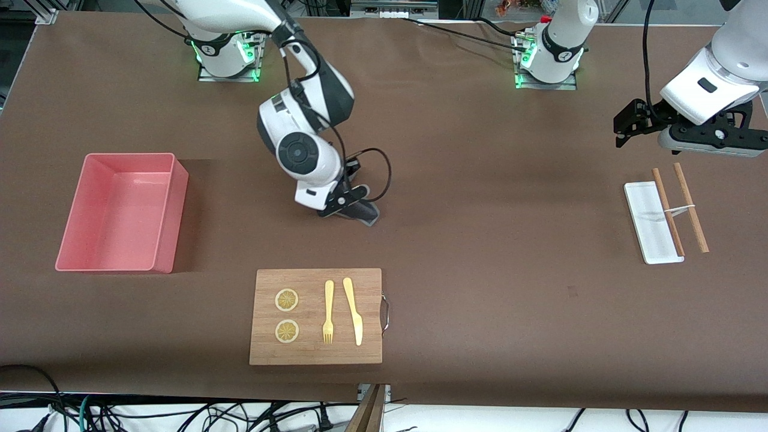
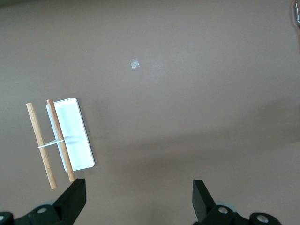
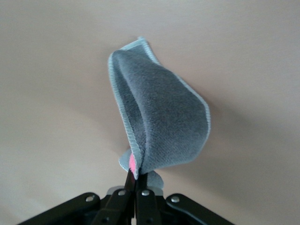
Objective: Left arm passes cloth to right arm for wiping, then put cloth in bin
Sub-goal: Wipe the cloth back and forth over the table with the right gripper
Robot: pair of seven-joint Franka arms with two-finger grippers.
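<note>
A small soft cloth (image 3: 159,122), dark grey with a sliver of magenta-pink at its pinched edge, hangs folded from the right arm's black two-finger tool (image 3: 135,180), which is clamped tight on one corner and has it held up above the brown desk (image 1: 480,180) near the middle, farther from the front camera than the wooden cutting board (image 1: 316,316). The grip takes only a narrow edge of fabric; the judgement here is that drag against the desk covering during a wiping stroke could tug that corner free, or bunch the cloth so it rolls rather than wipes. The pink rectangular plastic bin (image 1: 123,213) sits empty toward the right arm's end of the desk, well apart from the cloth, so a loose hold could also drop the cloth short of its low walls on the carry over. The board, carrying two lemon slices (image 1: 287,315), a yellow fork (image 1: 328,312) and a yellow knife (image 1: 354,311), lies near the wiping zone, and a wide sweep might catch its edge. The left arm's black tool (image 2: 136,199) waits with fingers spread wide and nothing between them, up over the narrow white tray (image 1: 653,223) and two banded wooden sticks (image 1: 681,209).
</note>
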